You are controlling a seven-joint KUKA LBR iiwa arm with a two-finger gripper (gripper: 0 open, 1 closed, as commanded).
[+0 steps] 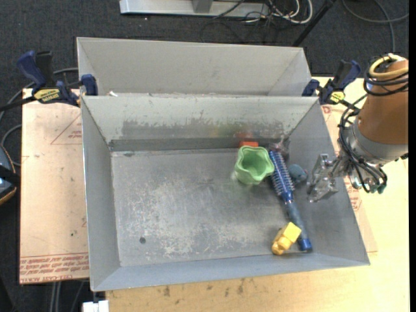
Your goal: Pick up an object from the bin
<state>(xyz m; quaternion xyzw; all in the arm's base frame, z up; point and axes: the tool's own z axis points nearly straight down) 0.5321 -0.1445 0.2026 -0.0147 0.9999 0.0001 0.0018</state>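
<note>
bin (175,200) floor lies open across left and middle. right of centre near the back wall: one green fluted cup (252,164), and touching it one blue brush (283,182) running down to one yellow block (286,238) by the front edge. one small blue-grey piece (298,172) lies between brush and gripper (322,179), which hangs over the right sloped wall; released or clenched, cannot tell.

Below me: grey metal bin (162,200), sloped walls, flat scuffed floor. Items all lie in the right part of the floor. Green cup (253,164) w/ wavy rim sits near the back wall, mouth facing up. Just beside it, on the right: blue brush (283,182), bristle end by the cup, handle running toward the front wall. Yellow piece (286,238) touches the handle's front end. Small grey-blue bit (298,172) lies right of the bristles.
</note>
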